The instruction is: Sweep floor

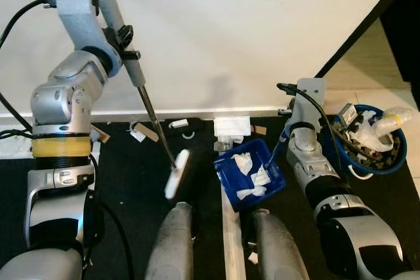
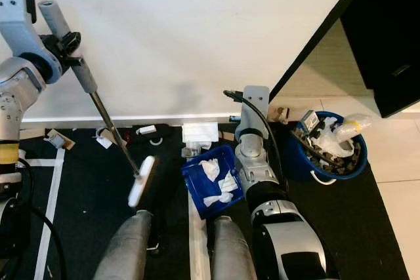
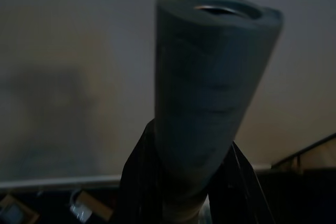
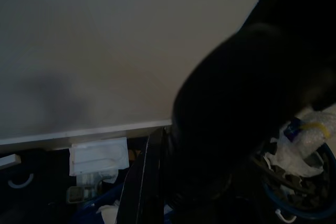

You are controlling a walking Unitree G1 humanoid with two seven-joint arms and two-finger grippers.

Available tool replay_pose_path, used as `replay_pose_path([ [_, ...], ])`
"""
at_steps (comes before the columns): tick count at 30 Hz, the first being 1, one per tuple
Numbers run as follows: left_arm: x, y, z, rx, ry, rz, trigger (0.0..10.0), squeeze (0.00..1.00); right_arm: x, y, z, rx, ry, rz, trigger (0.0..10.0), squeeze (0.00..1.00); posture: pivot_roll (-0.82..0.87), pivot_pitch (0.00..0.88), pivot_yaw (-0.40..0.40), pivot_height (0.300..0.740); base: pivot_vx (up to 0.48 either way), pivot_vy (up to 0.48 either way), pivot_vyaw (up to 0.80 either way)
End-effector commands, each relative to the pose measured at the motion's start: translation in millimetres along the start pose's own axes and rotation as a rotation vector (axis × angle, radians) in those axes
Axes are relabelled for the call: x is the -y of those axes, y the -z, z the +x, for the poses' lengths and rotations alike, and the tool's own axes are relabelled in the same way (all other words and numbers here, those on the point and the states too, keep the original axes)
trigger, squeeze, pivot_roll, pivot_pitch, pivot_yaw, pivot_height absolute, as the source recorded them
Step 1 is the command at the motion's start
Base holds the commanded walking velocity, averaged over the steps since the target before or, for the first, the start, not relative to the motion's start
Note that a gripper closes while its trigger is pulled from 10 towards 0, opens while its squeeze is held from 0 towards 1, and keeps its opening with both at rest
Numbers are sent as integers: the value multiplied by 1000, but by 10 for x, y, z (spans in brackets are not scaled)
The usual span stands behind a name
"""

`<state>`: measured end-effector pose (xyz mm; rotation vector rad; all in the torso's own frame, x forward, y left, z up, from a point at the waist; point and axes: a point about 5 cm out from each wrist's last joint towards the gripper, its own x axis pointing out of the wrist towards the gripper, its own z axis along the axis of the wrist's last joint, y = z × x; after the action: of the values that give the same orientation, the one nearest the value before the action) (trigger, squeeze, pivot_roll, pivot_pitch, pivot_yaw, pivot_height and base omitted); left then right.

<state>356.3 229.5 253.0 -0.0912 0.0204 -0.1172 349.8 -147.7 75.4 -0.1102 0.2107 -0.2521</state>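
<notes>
My left gripper (image 1: 126, 39) is raised high at the left, shut on the grey grip of a broom (image 1: 149, 111). The broom's metal rod slants down to a white brush head (image 1: 177, 174) just above the dark mat. In the left wrist view the grey grip (image 3: 210, 103) rises between black fingers (image 3: 137, 182). A blue dustpan (image 1: 231, 183) holding several white paper scraps (image 1: 252, 175) hangs tilted at the centre. My right gripper (image 1: 282, 139) is shut on its blue handle. In the right wrist view the handle is a dark shape (image 4: 236, 114).
A white wall with a skirting board stands close ahead. Litter lies along it: a white packet (image 1: 231, 126), cardboard bits (image 1: 147, 131) and a white piece (image 1: 178, 123). A blue bucket (image 1: 388, 162) full of rubbish stands at the right. My legs (image 1: 169, 240) are at the bottom.
</notes>
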Motion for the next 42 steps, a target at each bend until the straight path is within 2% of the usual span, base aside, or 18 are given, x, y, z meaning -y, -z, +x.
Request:
replay_pose_path([
  [1,-4,-225,-48,112,5,30,10000,0,242,445,-82,-170,61,-125,10000,0,61,168,-84,740,0,0,0],
  [3,-75,-272,-52,135,-37,19,10000,0,251,442,-75,-175,63,-104,10000,0,67,162,-82,740,0,0,0],
  [4,-207,-297,-67,136,-120,90,10000,0,297,461,-66,-213,80,2,10000,0,70,158,-81,740,0,0,0],
  [5,-207,-297,-67,136,-120,90,10000,0,297,461,-66,-213,80,2,10000,0,70,158,-81,740,0,0,0],
  [7,-401,-154,-130,66,-199,314,10000,0,469,512,-48,-241,80,361,10000,0,89,130,-69,740,0,0,0],
  [8,-401,-154,-130,66,-199,314,10000,0,469,512,-48,-241,80,361,10000,0,89,130,-69,740,0,0,0],
  [9,-438,-28,-165,23,-196,371,10000,0,552,526,-47,-221,58,484,10000,0,90,127,-67,740,0,0,0],
  [10,-467,189,-209,-41,-187,385,10000,0,660,548,-48,-211,77,534,10000,0,91,113,-59,740,0,0,0],
  [11,-467,189,-209,-41,-187,385,10000,0,660,548,-48,-211,77,534,10000,0,91,113,-59,740,0,0,0],
  [12,-489,355,-248,-84,-186,381,10000,0,729,563,-49,-210,95,548,10000,0,90,107,-54,740,0,0,0],
  [13,-557,814,-393,-205,-205,384,10000,0,837,536,-29,-200,103,555,10000,0,81,86,-36,740,0,0,0],
  [15,-579,1064,-499,-268,-213,381,10000,0,891,500,-11,-187,95,566,10000,0,79,81,-31,740,0,0,0],
  [20,-561,1270,-575,-302,-220,333,10000,0,949,458,12,-173,86,565,10000,0,75,72,-23,740,0,0,0],
  [23,-381,1572,-639,-343,-162,327,10000,0,1018,393,54,-186,14,548,10000,0,65,57,-17,740,0,0,0],
  [28,-138,1731,-640,-351,-93,320,10000,0,1038,252,102,-214,-121,525,10000,0,61,51,-15,740,0,0,0],
  [36,-81,1726,-568,-334,-87,309,10000,0,1082,-36,153,-219,-274,484,10000,0,54,44,-12,740,0,0,0],
  [40,-23,1780,-524,-346,-76,303,10000,0,1304,-506,216,-147,-325,553,10000,0,45,50,-13,740,0,0,0],
  [42,11,1822,-520,-358,-72,297,10000,0,1342,-621,220,-128,-342,577,10000,0,40,51,-13,740,0,0,0],
])
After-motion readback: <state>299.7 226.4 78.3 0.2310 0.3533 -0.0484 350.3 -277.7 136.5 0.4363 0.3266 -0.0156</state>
